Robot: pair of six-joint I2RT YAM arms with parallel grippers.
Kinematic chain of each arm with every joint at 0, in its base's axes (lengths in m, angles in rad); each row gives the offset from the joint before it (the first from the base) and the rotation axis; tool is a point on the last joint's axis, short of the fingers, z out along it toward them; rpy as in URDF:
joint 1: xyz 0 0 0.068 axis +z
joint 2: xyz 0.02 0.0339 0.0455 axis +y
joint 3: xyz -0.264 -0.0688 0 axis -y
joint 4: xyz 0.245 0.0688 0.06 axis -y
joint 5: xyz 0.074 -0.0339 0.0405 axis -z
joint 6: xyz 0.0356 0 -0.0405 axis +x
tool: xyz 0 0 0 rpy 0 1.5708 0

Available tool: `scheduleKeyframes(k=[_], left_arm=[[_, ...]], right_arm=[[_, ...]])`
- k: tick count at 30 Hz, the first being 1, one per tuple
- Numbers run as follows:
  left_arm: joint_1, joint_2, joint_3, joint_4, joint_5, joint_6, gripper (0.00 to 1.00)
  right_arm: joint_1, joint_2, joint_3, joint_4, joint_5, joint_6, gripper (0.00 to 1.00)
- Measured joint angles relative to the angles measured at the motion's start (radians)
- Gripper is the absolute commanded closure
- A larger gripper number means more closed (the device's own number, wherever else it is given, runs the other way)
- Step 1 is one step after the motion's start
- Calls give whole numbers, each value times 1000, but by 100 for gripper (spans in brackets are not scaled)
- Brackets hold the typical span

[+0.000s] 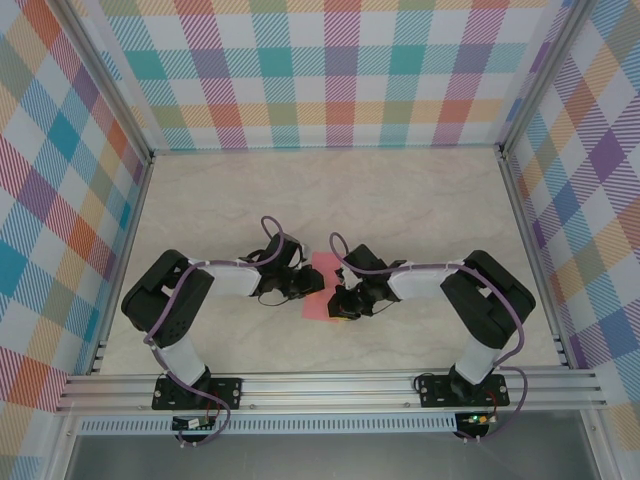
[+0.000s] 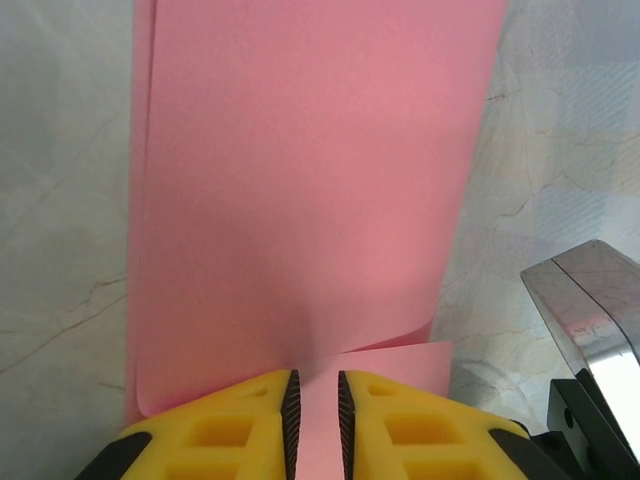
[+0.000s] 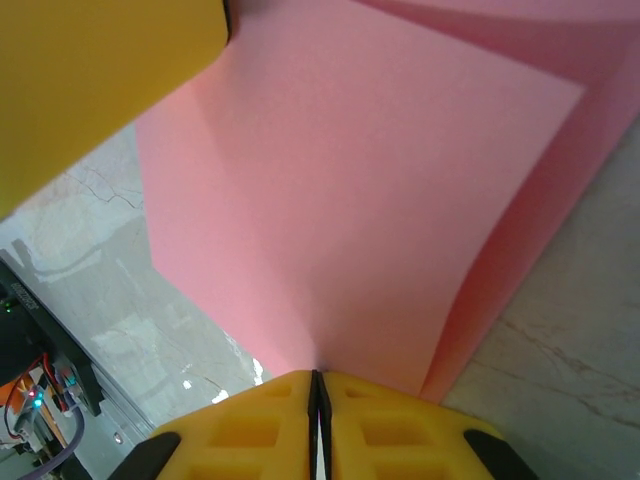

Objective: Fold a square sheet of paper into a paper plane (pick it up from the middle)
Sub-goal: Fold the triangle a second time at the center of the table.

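**Left claw** **and right claw**. Yellow moulded fingers are showing rectangular recesses and black ribbed inner pads. Behind each claw, black links are alternating with white sleeves. Purple cables are looping free and trailing back to black base plates, beside which a small circuit board is glowing green.

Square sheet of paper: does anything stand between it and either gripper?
Nothing visible does. The right gripper has its fingers shut on the square sheet of paper, and the left gripper has the paper showing in the narrow gap between its fingers; whether those clamp it is unclear.
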Motion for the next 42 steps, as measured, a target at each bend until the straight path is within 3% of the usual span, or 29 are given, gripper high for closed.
scheduleKeyframes(k=[5, 9, 17, 32, 42], left_arm=[[0, -78, 0, -54, -12, 0, 79], [-3, -154, -2, -51, -2, -9, 88], [-46, -130, -43, -25, 3, -43, 96], [-62, -59, -47, -1, 25, -57, 95], [-68, -33, -38, -21, -45, -26, 94]], right_arm=[[0, 0, -8, 19, -8, 21, 92], [0, 0, -8, 20, -8, 24, 94], [0, 0, -6, 16, -8, 26, 95], [0, 0, -5, 13, -7, 26, 96], [0, 0, 0, 2, -3, 25, 98]])
